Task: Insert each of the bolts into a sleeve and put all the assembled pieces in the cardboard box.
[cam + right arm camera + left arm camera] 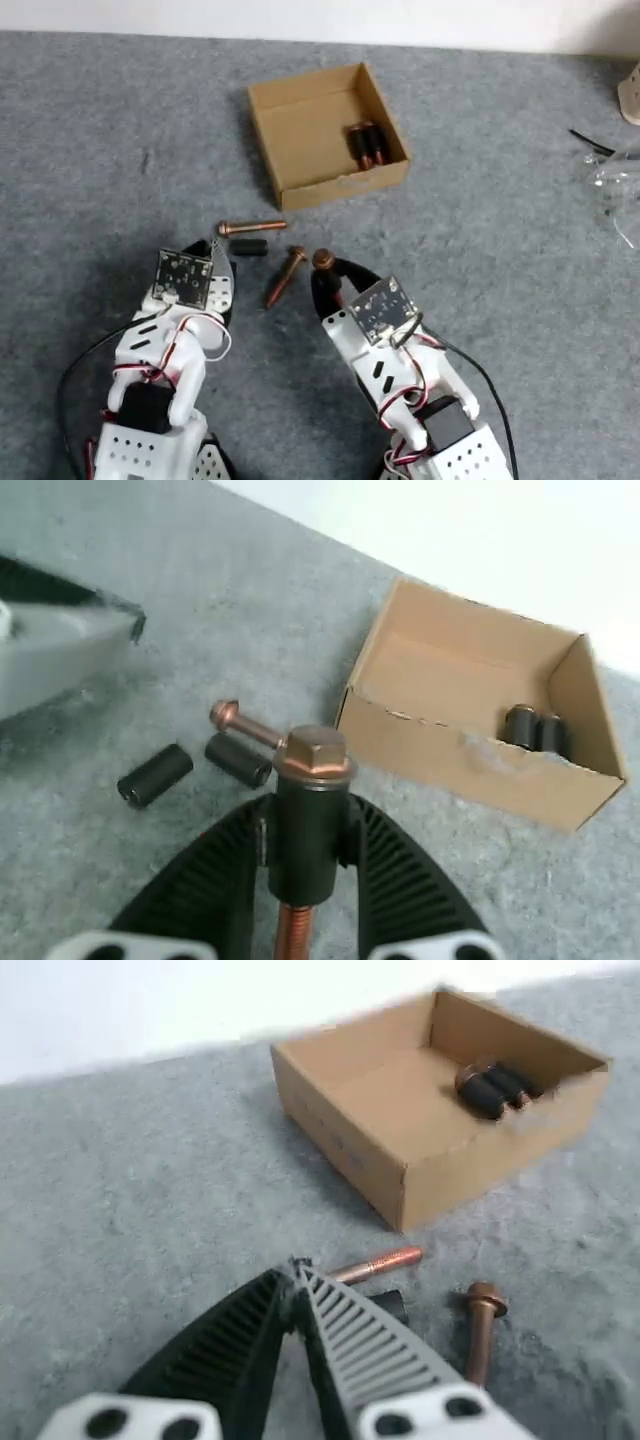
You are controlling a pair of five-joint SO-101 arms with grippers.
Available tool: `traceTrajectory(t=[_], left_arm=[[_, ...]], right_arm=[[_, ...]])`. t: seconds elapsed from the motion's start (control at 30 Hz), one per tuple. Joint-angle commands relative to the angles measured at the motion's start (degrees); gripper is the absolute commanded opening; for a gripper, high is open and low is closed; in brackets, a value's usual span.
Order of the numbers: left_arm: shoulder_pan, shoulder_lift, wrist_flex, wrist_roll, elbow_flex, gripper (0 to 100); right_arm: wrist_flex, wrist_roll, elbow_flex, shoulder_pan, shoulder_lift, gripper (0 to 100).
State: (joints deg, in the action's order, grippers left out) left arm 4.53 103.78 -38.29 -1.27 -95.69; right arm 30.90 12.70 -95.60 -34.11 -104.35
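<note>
My right gripper [305,825] [325,268] is shut on a black sleeve [303,830] with a copper bolt through it, the hex head [315,752] sticking out above. In front of it, a loose bolt [252,228] [240,723] [375,1263] lies beside a black sleeve [249,247] [238,760]. A second sleeve [153,775] lies nearer my left arm. Another bolt [285,276] [482,1325] lies between the grippers. My left gripper [297,1270] [217,252] is shut and holds nothing, its tips just short of the first bolt. The cardboard box [340,187] [340,1130] [450,760] holds assembled pieces [365,145] [490,1088] [535,728].
The table is covered in grey carpet. Clear plastic and dark cables [610,175] lie at the far right edge, with a pale object [630,95] above them. Open carpet stretches left of the box.
</note>
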Motion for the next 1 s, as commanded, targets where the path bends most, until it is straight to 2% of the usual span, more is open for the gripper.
traceTrajectory(t=[0.0,0.33,0.47,0.53,0.77,0.97], left_arm=[[-0.5,0.6,3.0,-0.3,-0.7,1],[-0.5,0.5,5.0,-0.4,-1.2,1],[-2.0,0.3,6.9,-0.4,-1.5,1],[-2.2,0.3,6.9,-0.4,-1.5,1],[-2.0,0.3,6.9,-0.4,-1.5,1],[-1.9,0.3,6.9,-0.4,-1.5,1]], right_arm=[[-4.2,0.5,-4.7,0.7,-1.0,0.4],[-4.3,0.7,-4.7,0.9,-1.0,0.4],[-4.2,8.0,-4.0,1.0,-0.9,0.4],[-4.1,9.3,-2.0,1.3,-0.9,0.4],[-4.1,4.7,4.4,11.6,-0.8,0.4],[-4.1,4.2,9.4,12.6,3.6,0.4]])
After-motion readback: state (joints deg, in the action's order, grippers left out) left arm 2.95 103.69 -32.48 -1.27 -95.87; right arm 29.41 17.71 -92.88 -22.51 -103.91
